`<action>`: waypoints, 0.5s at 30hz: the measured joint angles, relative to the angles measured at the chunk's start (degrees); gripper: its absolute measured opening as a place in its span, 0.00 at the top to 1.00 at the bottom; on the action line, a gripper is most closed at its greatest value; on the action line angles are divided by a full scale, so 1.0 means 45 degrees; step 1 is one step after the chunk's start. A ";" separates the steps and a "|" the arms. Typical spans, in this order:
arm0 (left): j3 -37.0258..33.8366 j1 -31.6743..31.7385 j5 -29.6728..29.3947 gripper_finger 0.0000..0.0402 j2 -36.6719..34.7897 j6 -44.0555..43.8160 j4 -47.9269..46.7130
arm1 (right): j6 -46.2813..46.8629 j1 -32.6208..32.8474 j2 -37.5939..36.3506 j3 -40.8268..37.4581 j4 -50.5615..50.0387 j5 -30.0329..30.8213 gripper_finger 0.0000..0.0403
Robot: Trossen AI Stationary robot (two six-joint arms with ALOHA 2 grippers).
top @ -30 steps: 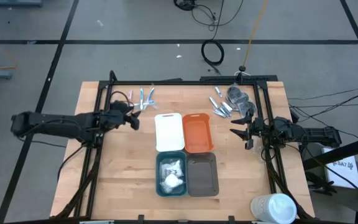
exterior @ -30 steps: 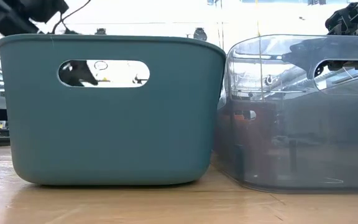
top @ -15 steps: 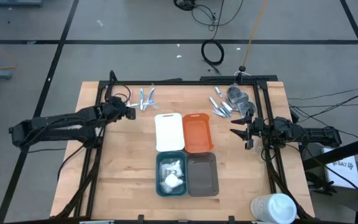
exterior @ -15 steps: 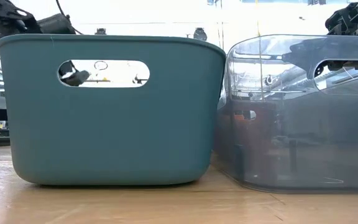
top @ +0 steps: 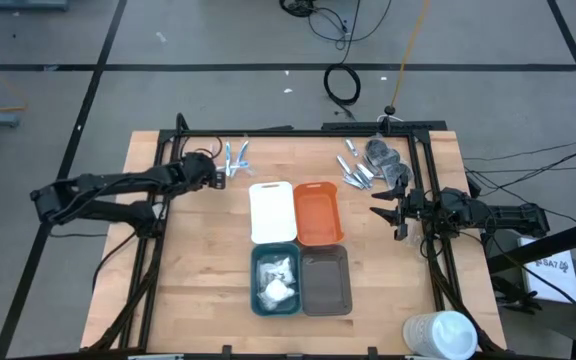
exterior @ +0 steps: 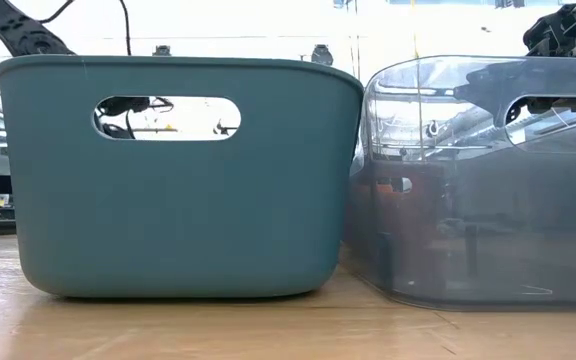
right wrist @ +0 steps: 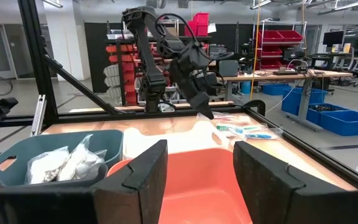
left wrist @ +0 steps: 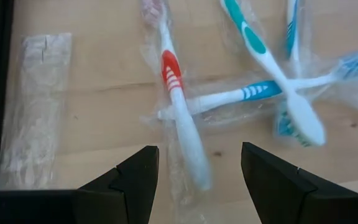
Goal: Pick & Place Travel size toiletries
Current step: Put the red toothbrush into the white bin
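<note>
left gripper (top: 220,173): far-left part of the table (top: 198,280), fingers spread apart, nothing between them, hovering right at the wrapped toothbrushes (top: 234,157)
left wrist look: red-handled toothbrush (left wrist: 179,106) in clear wrap sits in line with the gap between the fingers (left wrist: 135,177); blue and teal toothbrushes (left wrist: 272,68) cross each other beside it; empty clear wrapper (left wrist: 36,106) lies flat on the wood on the other side
right gripper (top: 386,214): right side of table, just right of the orange tray (top: 318,212), fingers spread, empty, waiting
right wrist look: right fingers (right wrist: 135,180) frame the orange tray (right wrist: 197,174); teal tray (right wrist: 17,158) with white sachets (right wrist: 67,163) off to one side; left arm (right wrist: 179,56) seen farther off, reaching down near the toothbrushes (right wrist: 241,129)
trays: four in a block at table centre; white tray (top: 272,212) far-left, orange far-right, teal tray (top: 256,285) near-left, grey tray (top: 326,282) near-right; all touching or just beside each other
toiletries placed: white sachets (top: 276,278) in the teal tray; white, orange and grey trays look bare
toiletries left out: toothbrushes far-left; silver pieces (top: 355,170) and dark grey round pieces (top: 384,158) far-right, near the frame
cup (top: 442,333): big white one, near-right corner, well apart from trays
low view: teal tray (exterior: 178,180) left, grey tray (exterior: 478,180) right, side by side; contents hidden by the walls
</note>
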 joint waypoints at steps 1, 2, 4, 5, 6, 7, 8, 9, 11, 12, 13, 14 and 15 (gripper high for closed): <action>0.0000 0.0000 0.0000 0.44 0.0174 0.0062 0.0043 | 0.0003 0.0002 -0.0005 -0.0002 0.0000 0.0000 0.56; 0.0000 0.0000 0.0002 0.44 0.0347 0.0083 0.0067 | 0.0003 0.0000 -0.0002 -0.0003 0.0001 0.0000 0.56; 0.0000 0.0000 0.0001 0.44 0.0609 0.0084 0.0020 | -0.0001 0.0002 -0.0003 -0.0003 0.0000 0.0003 0.57; 0.0000 0.0000 -0.0001 0.44 0.0685 0.0088 0.0018 | 0.0003 0.0001 -0.0005 -0.0001 0.0000 0.0000 0.57; 0.0000 0.0000 -0.0003 0.44 0.0729 0.0088 0.0025 | 0.0003 0.0001 0.0000 0.0000 0.0000 0.0000 0.57; 0.0000 0.0000 -0.0004 0.44 0.0769 0.0088 0.0030 | 0.0002 0.0002 0.0000 0.0000 0.0000 0.0000 0.57; 0.0005 0.0000 -0.0013 0.44 0.0782 0.0088 0.0027 | 0.0003 -0.0003 0.0000 0.0000 0.0000 0.0000 0.57; 0.0000 0.0000 -0.0025 0.44 0.0785 0.0088 0.0025 | -0.0002 0.0002 -0.0005 -0.0005 0.0002 0.0000 0.57; 0.0005 0.0000 -0.0047 0.44 0.0785 0.0090 0.0077 | 0.0001 0.0000 -0.0002 -0.0001 0.0001 0.0000 0.57; 0.0005 0.0000 -0.0071 0.44 0.0785 0.0093 0.0101 | -0.0002 -0.0003 -0.0004 -0.0001 0.0000 0.0000 0.57; 0.0005 0.0000 -0.0133 0.44 0.0785 0.0092 0.0117 | -0.0001 -0.0001 -0.0001 0.0000 0.0000 0.0000 0.57; 0.0005 0.0000 -0.0244 0.44 0.0785 0.0098 0.0144 | 0.0001 -0.0001 -0.0002 -0.0005 0.0001 0.0000 0.56; 0.0005 0.0000 -0.0399 0.44 0.0785 0.0111 0.0188 | -0.0002 -0.0003 0.0000 -0.0005 0.0003 0.0000 0.56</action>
